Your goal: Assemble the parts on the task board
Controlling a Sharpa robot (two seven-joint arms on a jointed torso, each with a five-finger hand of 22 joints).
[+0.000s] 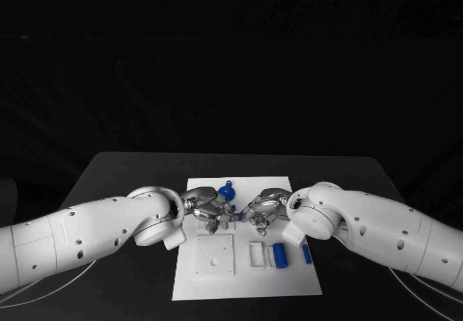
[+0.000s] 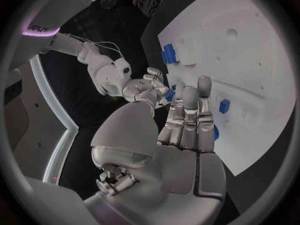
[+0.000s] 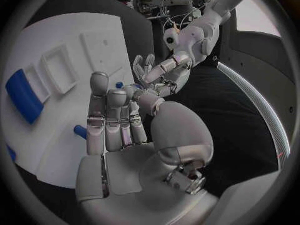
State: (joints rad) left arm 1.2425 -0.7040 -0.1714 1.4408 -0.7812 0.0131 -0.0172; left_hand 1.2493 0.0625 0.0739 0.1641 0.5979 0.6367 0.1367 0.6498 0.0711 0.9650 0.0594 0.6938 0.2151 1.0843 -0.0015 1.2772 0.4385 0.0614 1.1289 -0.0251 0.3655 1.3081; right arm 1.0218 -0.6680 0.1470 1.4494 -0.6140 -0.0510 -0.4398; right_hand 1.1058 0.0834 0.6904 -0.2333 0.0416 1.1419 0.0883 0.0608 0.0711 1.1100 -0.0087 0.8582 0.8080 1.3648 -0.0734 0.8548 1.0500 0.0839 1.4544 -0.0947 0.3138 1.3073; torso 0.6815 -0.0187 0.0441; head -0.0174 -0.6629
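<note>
Task board (image 1: 290, 284), a white plate, lies in the middle of the black counter (image 1: 126, 167), running from near the robot's body toward the far edge. Both white arms reach in over its middle, so the left hand (image 1: 205, 208) and right hand (image 1: 262, 210) hang close together above the plate, fingertips nearly meeting. The right hand seems to be pinching something: the wrist views show the fingers of each held fairly straight and side by side, with a small blue piece (image 2: 170, 95) right at the right hand's fingertips. A raised white block (image 1: 214, 255) sits on the near half of the board. Beside it lies a blue cylinder (image 1: 280, 255), then a slimmer blue peg (image 1: 307, 253). A rounded blue part (image 1: 227, 192) rests just beyond the hands.
</note>
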